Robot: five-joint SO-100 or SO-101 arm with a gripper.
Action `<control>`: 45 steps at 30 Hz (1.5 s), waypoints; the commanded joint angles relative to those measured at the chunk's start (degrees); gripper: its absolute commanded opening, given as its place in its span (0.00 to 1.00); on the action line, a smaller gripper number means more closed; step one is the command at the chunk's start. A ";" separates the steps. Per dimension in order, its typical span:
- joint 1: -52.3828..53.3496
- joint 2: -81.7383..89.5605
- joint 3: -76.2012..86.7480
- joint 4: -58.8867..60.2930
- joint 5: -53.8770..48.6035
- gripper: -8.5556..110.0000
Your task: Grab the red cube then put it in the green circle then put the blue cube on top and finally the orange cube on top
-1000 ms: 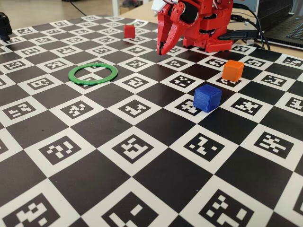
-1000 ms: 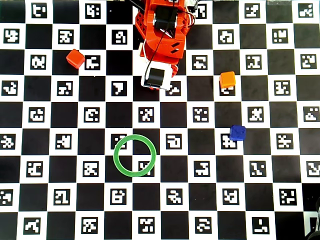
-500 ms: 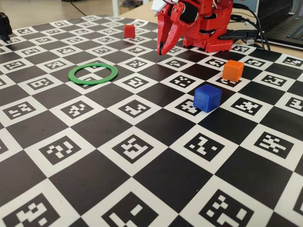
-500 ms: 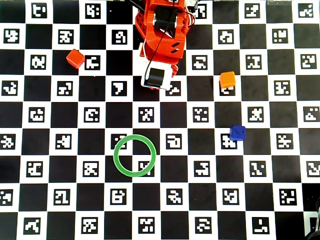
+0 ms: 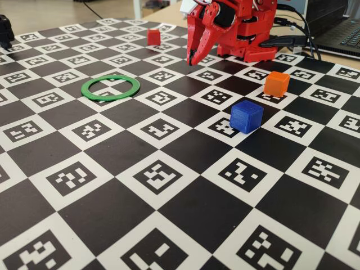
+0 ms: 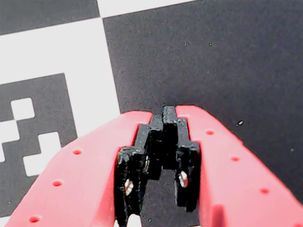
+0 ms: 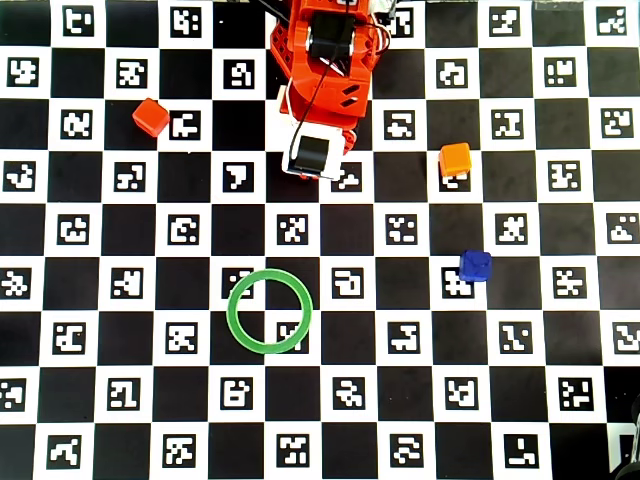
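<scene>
Fingers (image 6: 165,116) are pressed together, empty, tips hanging over the checkered board (image 6: 227,61).

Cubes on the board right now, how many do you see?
3. In the overhead view, the red cube sits upper left, the orange cube right of the arm, the blue cube below it. None looks hidden.

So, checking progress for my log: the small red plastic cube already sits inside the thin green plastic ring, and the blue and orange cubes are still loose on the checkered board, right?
Not quite. In the overhead view the green plastic ring is empty; the small red plastic cube lies apart from it, near the board's upper left. The blue cube and orange cube are indeed loose.
</scene>
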 commanded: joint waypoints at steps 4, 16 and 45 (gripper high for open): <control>0.00 2.81 3.25 3.43 -0.88 0.03; -2.02 -6.59 -7.73 -3.69 7.47 0.03; 12.57 -59.33 -80.77 17.49 49.22 0.05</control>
